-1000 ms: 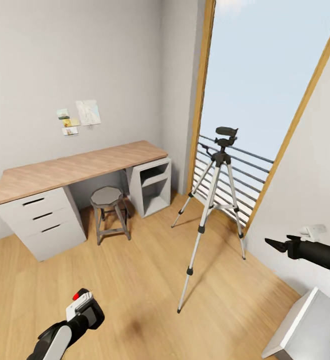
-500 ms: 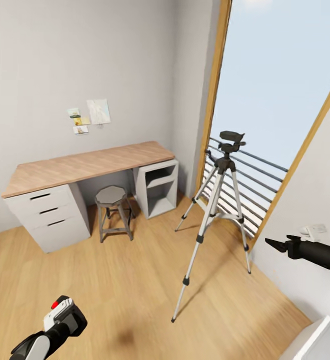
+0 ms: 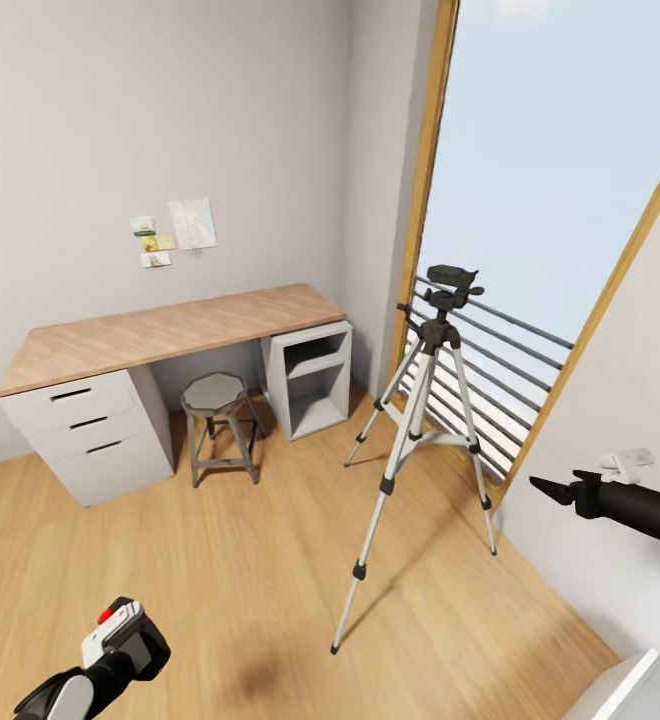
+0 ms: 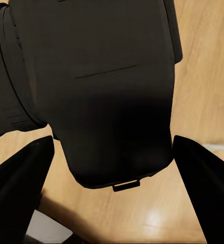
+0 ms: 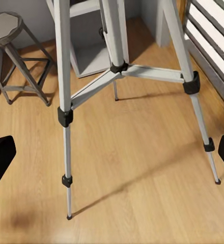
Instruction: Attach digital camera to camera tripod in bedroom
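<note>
Left tool (image 3: 120, 640) gripping digital camera (image 4: 107, 86); view shifted, camera tripod (image 3: 425, 420) nearer.

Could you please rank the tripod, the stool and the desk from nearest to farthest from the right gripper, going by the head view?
From the right gripper:
1. Tripod, standing on the floor by the window, just to its left.
2. Stool, farther left, in front of the desk.
3. Desk, against the back wall, behind the stool.

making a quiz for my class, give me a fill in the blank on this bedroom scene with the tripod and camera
1. The left tool is shut on the digital ____.
2. The camera tripod stands in front of the tall ____.
3. The grey stool stands beside the ____.
4. The tripod's head carries ____ so far.

Missing words: camera; window; desk; nothing
</note>
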{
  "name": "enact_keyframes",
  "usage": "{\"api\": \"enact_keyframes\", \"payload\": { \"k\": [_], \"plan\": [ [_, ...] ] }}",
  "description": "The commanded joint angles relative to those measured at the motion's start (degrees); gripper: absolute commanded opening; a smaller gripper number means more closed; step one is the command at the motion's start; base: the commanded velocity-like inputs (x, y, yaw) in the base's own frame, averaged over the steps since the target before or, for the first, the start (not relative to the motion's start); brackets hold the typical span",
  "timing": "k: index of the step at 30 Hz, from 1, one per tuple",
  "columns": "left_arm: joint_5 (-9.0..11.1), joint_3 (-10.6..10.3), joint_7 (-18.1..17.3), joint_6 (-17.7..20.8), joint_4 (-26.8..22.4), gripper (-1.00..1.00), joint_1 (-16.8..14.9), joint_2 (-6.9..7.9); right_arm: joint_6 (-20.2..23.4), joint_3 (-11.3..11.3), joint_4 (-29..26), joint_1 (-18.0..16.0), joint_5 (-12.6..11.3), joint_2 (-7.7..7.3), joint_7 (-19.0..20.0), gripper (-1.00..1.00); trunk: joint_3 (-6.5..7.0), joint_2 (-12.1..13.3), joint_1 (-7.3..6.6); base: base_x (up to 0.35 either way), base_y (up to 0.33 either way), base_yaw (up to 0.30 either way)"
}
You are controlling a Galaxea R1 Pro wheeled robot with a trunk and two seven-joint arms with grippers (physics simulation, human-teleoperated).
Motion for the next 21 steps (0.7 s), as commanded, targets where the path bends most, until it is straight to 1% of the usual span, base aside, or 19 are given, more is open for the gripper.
{"api": "enact_keyframes", "payload": {
  "k": [1, 4, 8, 11, 15, 21],
  "plan": [
    [0.64, 0.28, 0.5, 0.68, -0.18, -1.0, 0.11, 0.01, 0.32, -0.07, -0.04, -0.07, 0.33, 0.0, 0.45, 1.0, -0.08, -0.06, 0.01, 0.008, -0.017, 0.007],
    [0.69, 1.42, 0.44, 1.92, -0.35, -1.0, 0.43, -0.01, 0.33, -0.07, -0.04, -0.07, 0.35, 0.0, 0.46, 1.0, -0.08, -0.06, 0.01, 0.005, -0.01, 0.062],
    [0.67, 1.98, 0.41, 2.43, -0.42, -1.0, 0.57, -0.03, 0.34, -0.06, -0.04, -0.07, 0.32, -0.02, 0.46, 1.0, -0.08, -0.06, 0.01, 0.011, -0.004, 0.157],
    [0.61, 2.2, 0.42, 2.61, -0.44, -1.0, 0.61, 0.0, 0.34, -0.03, -0.04, -0.07, 0.29, -0.02, 0.46, 1.0, -0.08, -0.06, 0.01, 0.11, -0.002, 0.172],
    [0.55, 2.38, 0.45, 2.69, -0.46, -1.0, 0.64, 0.02, 0.29, 0.0, -0.04, -0.07, 0.28, -0.01, 0.52, 1.0, -0.08, -0.06, 0.01, 0.23, -0.001, 0.082],
    [0.53, 2.42, 0.46, 2.71, -0.47, -1.0, 0.65, 0.03, 0.17, 0.01, -0.04, -0.07, 0.27, 0.0, 0.53, 1.0, -0.08, -0.06, 0.01, 0.296, -0.009, 0.024]
  ]
}}
